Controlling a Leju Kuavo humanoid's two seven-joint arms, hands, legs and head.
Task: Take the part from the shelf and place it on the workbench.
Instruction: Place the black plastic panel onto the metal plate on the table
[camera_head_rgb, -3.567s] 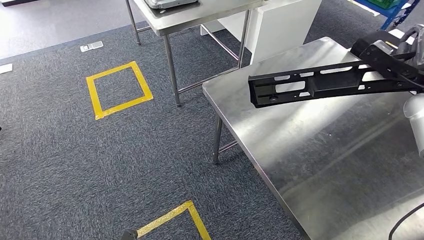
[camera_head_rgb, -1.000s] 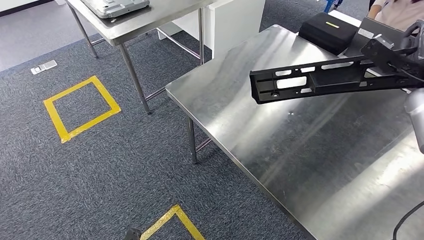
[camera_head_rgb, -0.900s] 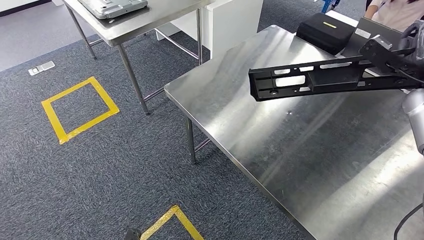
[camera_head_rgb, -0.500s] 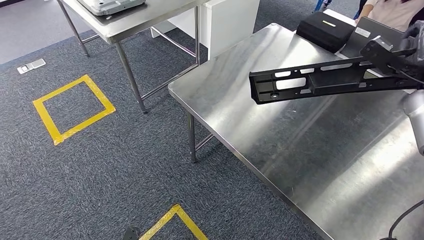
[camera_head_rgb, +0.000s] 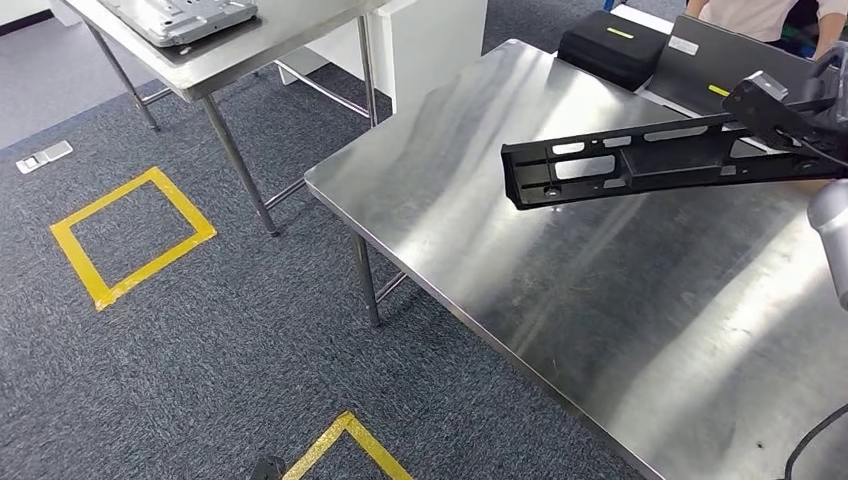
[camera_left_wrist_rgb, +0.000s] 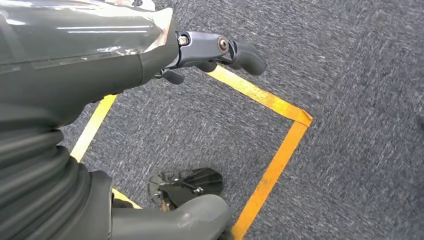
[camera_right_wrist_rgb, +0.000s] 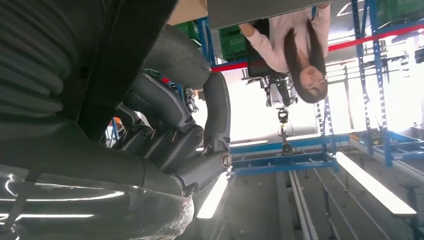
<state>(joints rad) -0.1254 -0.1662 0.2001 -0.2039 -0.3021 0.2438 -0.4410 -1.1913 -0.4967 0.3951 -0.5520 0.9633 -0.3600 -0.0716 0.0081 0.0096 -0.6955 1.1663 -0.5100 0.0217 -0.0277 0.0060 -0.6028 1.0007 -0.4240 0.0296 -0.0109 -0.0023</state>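
Two yellow tape squares (camera_head_rgb: 130, 237) are lying on the grey carpet (camera_head_rgb: 200, 340) at the left of my head view, one whole and one cut off at the lower edge. Behind them I am seeing a small steel table (camera_head_rgb: 215, 55) carrying a grey metal tray (camera_head_rgb: 180, 15). My left hand (camera_left_wrist_rgb: 210, 52) is hanging over the carpet with its fingers (camera_left_wrist_rgb: 245, 55) curled in on nothing. Moving right, the steel workbench (camera_head_rgb: 560, 290) is spreading across the middle, with a black case (camera_head_rgb: 612, 45) sitting at its far edge. Above the bench I am holding the long black part (camera_head_rgb: 640, 165) level, clear of the surface. My right hand (camera_head_rgb: 800, 115) is gripping its right end, fingers (camera_right_wrist_rgb: 217, 107) wrapped around it. A person (camera_right_wrist_rgb: 295, 50) is sitting beyond the bench.
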